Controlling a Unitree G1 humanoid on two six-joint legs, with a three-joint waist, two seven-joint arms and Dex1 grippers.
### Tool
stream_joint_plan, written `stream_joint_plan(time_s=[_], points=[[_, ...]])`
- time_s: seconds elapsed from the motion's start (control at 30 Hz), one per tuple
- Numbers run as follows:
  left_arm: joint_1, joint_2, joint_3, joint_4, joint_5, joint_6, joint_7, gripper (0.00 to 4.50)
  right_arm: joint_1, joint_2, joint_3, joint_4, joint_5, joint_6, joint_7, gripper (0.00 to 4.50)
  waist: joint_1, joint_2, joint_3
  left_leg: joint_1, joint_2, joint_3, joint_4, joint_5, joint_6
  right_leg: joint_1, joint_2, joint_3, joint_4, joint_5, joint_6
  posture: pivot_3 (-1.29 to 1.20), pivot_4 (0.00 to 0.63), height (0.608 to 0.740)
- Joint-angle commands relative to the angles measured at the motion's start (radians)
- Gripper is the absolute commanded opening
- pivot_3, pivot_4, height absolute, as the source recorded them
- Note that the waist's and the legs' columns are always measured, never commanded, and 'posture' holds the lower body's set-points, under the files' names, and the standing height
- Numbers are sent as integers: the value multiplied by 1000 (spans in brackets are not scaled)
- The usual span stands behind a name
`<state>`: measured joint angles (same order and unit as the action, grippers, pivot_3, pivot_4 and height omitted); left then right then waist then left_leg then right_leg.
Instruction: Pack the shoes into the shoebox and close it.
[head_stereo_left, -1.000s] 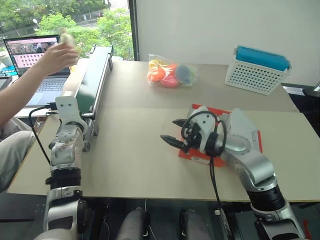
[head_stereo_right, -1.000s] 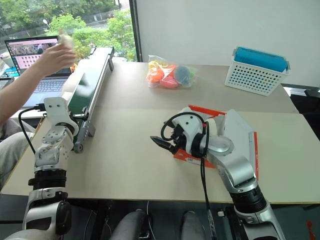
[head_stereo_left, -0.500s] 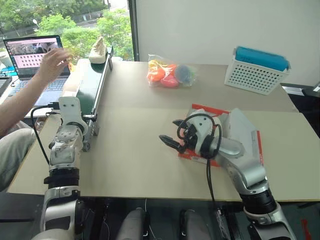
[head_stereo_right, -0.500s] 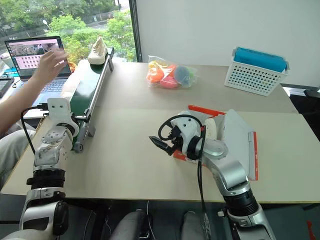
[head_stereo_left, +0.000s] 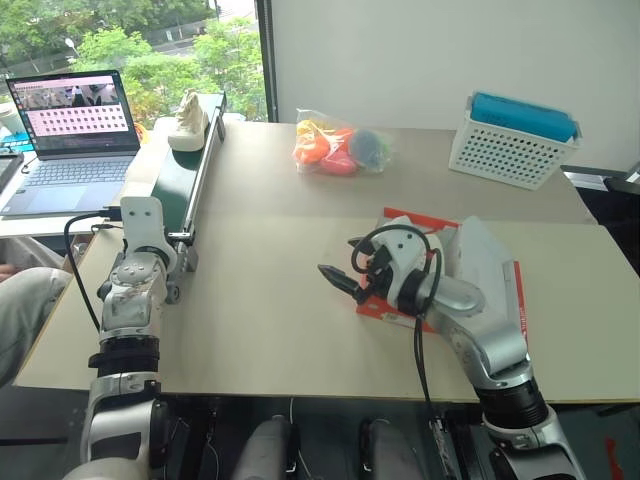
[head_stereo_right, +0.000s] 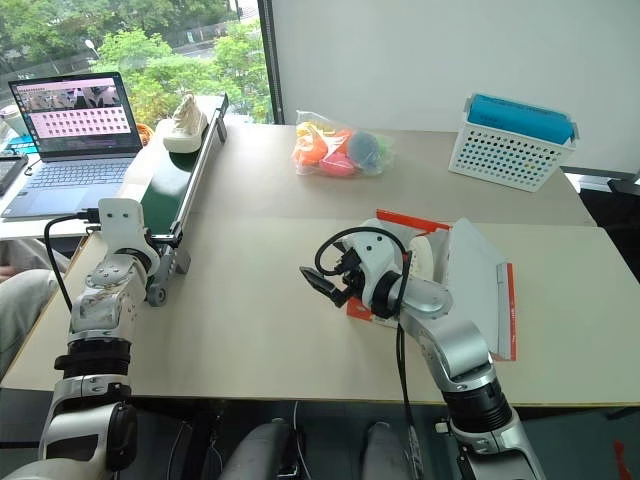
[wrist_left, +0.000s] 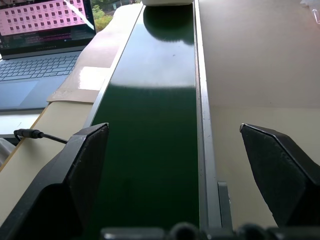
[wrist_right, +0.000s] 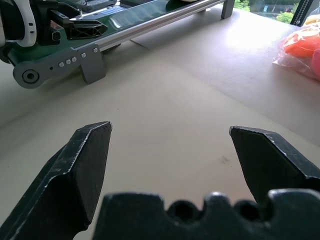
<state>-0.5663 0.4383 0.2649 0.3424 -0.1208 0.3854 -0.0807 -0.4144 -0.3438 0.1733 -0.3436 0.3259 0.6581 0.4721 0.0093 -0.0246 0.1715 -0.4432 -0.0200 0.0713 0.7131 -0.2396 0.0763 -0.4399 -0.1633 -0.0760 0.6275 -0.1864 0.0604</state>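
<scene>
One cream shoe (head_stereo_left: 188, 106) stands at the far end of the green conveyor belt (head_stereo_left: 183, 165), upper left of the frame. The red shoebox (head_stereo_right: 500, 290) lies at centre right, lid open, near the table's (head_stereo_left: 270, 330) front edge, partly hidden by the right arm. The right gripper (wrist_right: 170, 145), jaws spread wide and empty, hovers over bare tabletop left of the box. The left gripper (wrist_left: 185, 150), likewise wide open, faces along the belt's near end. Broad clear surface separates belt and box. A laptop (head_stereo_left: 70, 125) occupies the upper left corner, a bag of coloured items (head_stereo_left: 340, 145) and a white basket (head_stereo_left: 515, 140) the far edge. No legible writing.
</scene>
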Motion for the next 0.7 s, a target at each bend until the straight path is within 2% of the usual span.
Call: stream_joint_plan(time_s=[0.03, 0.7], points=[[-21, 21, 3, -4, 11, -7, 0, 4500, -5, 8, -15, -33, -3, 2, -12, 4465, 0, 0, 0, 0, 0, 0, 0, 0, 0, 0, 0, 0, 0, 0, 0, 0, 150, 699], [-64, 36, 3, 30, 31, -60, 21, 4500, 0, 28, -13, -19, -16, 6, -48, 4465, -1, 0, 0, 0, 0, 0, 0, 1, 1, 0, 0, 0, 0, 0, 0, 0, 150, 699]])
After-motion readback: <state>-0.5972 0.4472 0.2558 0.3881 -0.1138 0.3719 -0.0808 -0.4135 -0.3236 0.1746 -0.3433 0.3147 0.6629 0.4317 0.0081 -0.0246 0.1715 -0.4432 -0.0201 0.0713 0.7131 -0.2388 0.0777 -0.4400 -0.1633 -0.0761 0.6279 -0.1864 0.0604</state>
